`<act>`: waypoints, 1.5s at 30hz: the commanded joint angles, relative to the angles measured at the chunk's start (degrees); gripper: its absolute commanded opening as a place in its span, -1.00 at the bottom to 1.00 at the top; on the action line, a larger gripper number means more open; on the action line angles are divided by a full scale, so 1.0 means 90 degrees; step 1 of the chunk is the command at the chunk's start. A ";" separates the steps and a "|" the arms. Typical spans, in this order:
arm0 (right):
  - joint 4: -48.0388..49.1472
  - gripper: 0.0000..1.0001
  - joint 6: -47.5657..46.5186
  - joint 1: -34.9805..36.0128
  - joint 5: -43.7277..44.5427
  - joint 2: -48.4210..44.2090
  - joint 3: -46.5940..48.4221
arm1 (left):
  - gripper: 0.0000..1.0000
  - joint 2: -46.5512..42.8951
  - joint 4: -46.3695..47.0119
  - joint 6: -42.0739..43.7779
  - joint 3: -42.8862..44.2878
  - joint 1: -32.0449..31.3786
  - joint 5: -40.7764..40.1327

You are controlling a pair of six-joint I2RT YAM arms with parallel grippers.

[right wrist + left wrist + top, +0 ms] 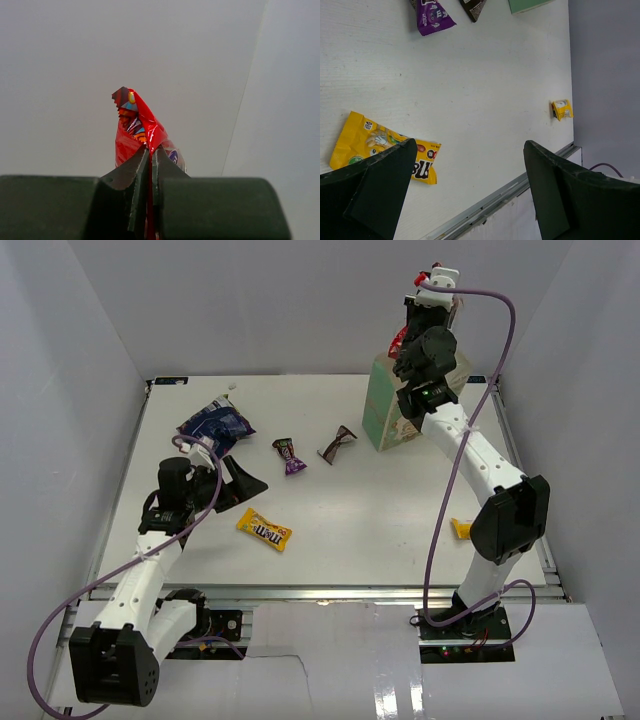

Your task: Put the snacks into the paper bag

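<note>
**Insertion step: red bag (399, 338)**

Top: held above the paper bag (385, 415) mouth.
Left wrist: left tool (469, 150) wide, M&M's packet (365, 145) beside one finger.
Right wrist: right tool (150, 152) clamped on its edge.
Next, probably: lower, release inside.

Robot lab: white-walled booth (90, 350), aluminium-framed table (350, 510).

We see two arms: the left arm (150, 575) and the right arm (480, 460) have white link shells and black joint housings. A thin purple cable (437, 530) runs along each one. The left tool (470, 145) has broad matte black fingers; the right tool (150, 155) has the same.
</note>
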 commanded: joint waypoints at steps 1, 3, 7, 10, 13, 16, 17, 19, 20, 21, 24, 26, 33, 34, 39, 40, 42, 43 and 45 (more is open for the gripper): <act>0.1150 -0.85 0.0388 -0.0051 0.0116 -0.0243 0.0314 | 0.96 -0.0216 0.0134 -0.0014 -0.0083 0.0001 0.0096; 0.1101 -0.85 0.0612 -0.0070 0.0290 -0.0155 0.0363 | 0.96 -0.0246 0.0095 -0.0014 -0.0093 0.0001 0.0086; 0.1072 -0.85 0.0944 -0.0129 0.0438 0.0021 0.0353 | 0.96 -0.0294 0.0026 0.0005 -0.0102 0.0001 0.0057; 0.1023 -0.85 0.1344 -0.0158 0.0604 0.0148 0.0353 | 0.96 -0.0314 0.0007 0.0005 -0.0131 0.0001 0.0037; 0.0857 -0.85 0.1725 -0.0197 0.0682 0.0285 0.0392 | 0.96 -0.0275 0.0016 0.0015 -0.0112 0.0001 0.0047; 0.0847 -0.85 0.1979 -0.0207 0.0760 0.0402 0.0402 | 0.96 -0.0246 0.0007 0.0035 -0.0083 0.0001 0.0037; 0.0847 -0.85 0.2028 -0.0207 0.0799 0.0422 0.0392 | 0.96 -0.0246 0.0007 0.0035 -0.0073 0.0001 0.0037; 0.0837 -0.85 0.2155 -0.0217 0.0868 0.0471 0.0363 | 0.96 -0.0246 -0.0003 0.0044 -0.0092 0.0001 0.0027; 0.0837 -0.85 0.2185 -0.0217 0.0916 0.0471 0.0334 | 0.96 -0.0246 0.0006 0.0044 -0.0102 0.0001 0.0018; 0.0837 -0.83 0.2214 -0.0207 0.0946 0.0480 0.0314 | 0.96 -0.0236 0.0007 0.0044 -0.0102 0.0001 0.0018; 0.0857 -0.61 0.2478 -0.0246 0.1122 0.0490 0.0178 | 0.96 -0.0226 0.0007 0.0035 -0.0131 0.0001 0.0008; 0.0857 -0.22 0.2517 -0.0256 0.1219 0.0481 0.0119 | 0.96 -0.0207 0.0007 0.0044 -0.0131 0.0001 0.0008; 0.0759 0.36 0.2722 -0.0256 0.1171 0.0266 -0.0262 | 0.96 -0.0109 0.0085 0.0044 -0.0122 0.0001 0.0037; 0.0749 0.39 0.2732 -0.0266 0.1151 0.0246 -0.0320 | 0.96 -0.0099 0.0094 0.0044 -0.0122 0.0001 0.0037; 0.0759 0.54 0.2771 -0.0266 0.0810 0.0071 -0.0486 | 0.96 -0.0070 0.0134 0.0035 -0.0122 0.0001 0.0057; 0.0759 0.57 0.2752 -0.0266 0.0674 0.0032 -0.0516 | 0.96 -0.0070 0.0143 0.0035 -0.0131 0.0001 0.0057; 0.0585 0.72 0.2732 -0.0266 0.0177 -0.0095 -0.0594 | 0.96 -0.0070 0.0143 0.0035 -0.0122 0.0011 0.0057; 0.0409 0.88 0.2713 -0.0256 -0.0135 -0.0163 -0.0594 | 0.96 -0.0070 0.0153 0.0035 -0.0112 0.0001 0.0066; -0.0535 0.91 0.2509 -0.0266 -0.1451 -0.0368 -0.0390 | 0.96 -0.0060 0.0163 0.0035 -0.0083 0.0001 0.0076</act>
